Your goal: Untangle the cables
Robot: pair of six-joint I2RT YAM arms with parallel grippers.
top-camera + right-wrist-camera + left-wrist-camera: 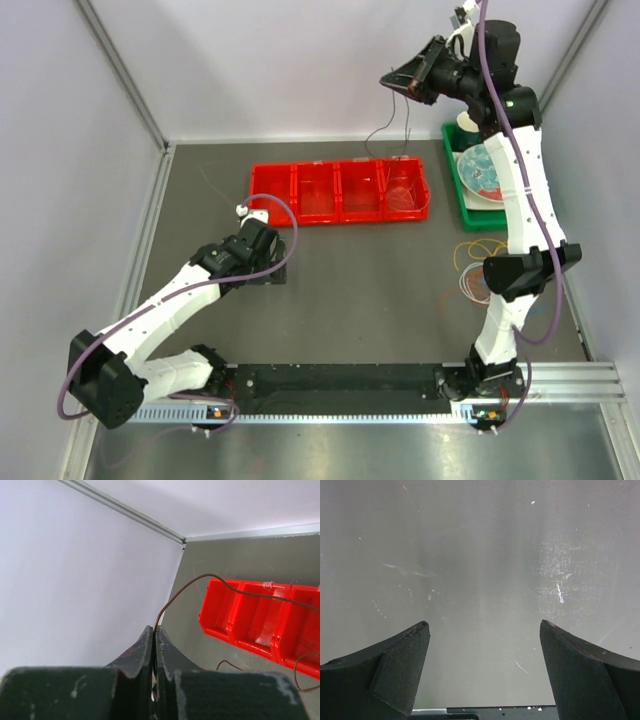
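My right gripper [400,88] is raised high over the back of the table. It is shut on a thin dark brown cable [408,130] that hangs down toward the red bins. In the right wrist view the jaws [154,630] are pressed together with the dark cable [200,577] arcing out of the tips. A loose pile of orange-yellow, red and blue cable loops [474,268] lies on the table beside the right arm. My left gripper [268,272] is low over the table in front of the bins. It is open and empty [482,625] over bare grey surface.
A red tray of several bins [340,192] stands at the back centre; its rightmost bin holds a faint thin loop. It also shows in the right wrist view [250,615]. A green tray [452,195] with a round plate [483,170] patterned in teal and red stands at the back right. Walls close three sides.
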